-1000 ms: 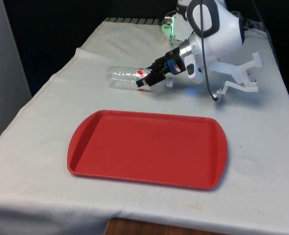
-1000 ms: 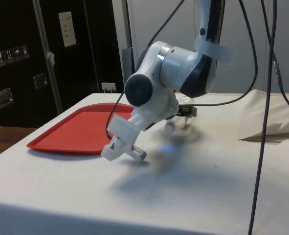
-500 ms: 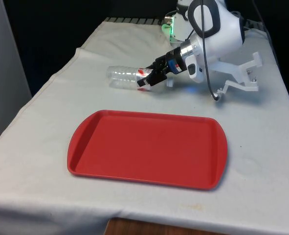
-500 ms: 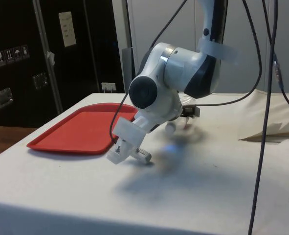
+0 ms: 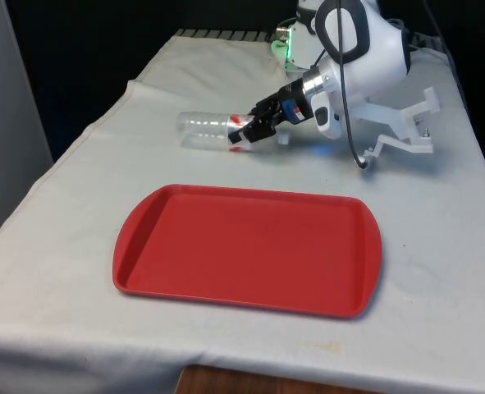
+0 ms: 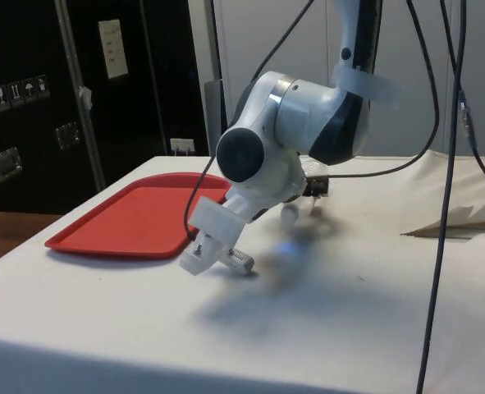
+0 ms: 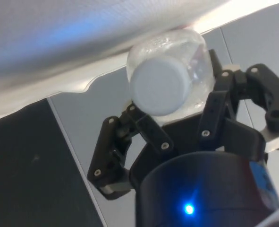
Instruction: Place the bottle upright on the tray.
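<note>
The hand (image 5: 253, 129) pinches the bottle (image 5: 213, 130) at its neck end. The bottle lies on its side on the worktop (image 5: 439, 222), its long axis running level toward the front view's left, well behind the tray (image 5: 246, 246). Its label shows red, but no writing is readable.

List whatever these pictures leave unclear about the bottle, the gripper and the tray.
- Side view: the bottle and gripper sit behind the arm's white wrist housing.
- Side view: the same housing covers the tray's far corner.
- Front view: the bottle's neck end is covered by the fingers.
- Wrist view: the cap hides the bottle's body.
</note>
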You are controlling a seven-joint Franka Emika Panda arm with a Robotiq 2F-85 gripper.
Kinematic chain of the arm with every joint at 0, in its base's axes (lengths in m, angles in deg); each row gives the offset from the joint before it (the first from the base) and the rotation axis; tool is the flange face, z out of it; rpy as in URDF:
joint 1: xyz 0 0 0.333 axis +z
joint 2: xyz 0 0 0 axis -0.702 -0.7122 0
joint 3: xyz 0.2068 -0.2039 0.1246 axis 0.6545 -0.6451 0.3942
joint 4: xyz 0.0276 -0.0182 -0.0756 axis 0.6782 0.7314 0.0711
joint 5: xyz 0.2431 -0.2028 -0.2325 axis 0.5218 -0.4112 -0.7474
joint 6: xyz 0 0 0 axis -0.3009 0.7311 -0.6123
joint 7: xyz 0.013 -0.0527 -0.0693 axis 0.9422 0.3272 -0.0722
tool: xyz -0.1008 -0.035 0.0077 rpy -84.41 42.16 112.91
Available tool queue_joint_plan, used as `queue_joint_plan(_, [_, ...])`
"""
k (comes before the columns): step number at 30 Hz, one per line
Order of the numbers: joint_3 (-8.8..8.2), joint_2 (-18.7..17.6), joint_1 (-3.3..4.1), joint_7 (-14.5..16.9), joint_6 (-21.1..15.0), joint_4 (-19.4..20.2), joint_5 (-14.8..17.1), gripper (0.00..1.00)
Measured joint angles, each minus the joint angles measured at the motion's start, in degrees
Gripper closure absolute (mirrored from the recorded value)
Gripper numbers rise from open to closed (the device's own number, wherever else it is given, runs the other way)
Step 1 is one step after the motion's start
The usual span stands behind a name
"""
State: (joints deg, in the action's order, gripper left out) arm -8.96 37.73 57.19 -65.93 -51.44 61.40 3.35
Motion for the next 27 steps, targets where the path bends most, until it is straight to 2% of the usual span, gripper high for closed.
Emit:
queue_joint_plan(3, [0.06,0.06,0.0,0.0,0.29,-0.06,0.0,0.49])
queue_joint_plan(9, [0.29,0.29,0.0,0.0,1.09,-0.11,0.0,0.63])
queue_joint_plan(13, [0.34,0.4,0.0,0.0,1.38,-0.06,0.0,0.66])
queue_joint_plan(19, [0.34,0.74,0.0,0.34,1.43,-0.11,0.0,0.66])
queue_joint_plan(27, [0.34,4.87,-0.06,3.67,2.52,1.32,0.63,0.66])
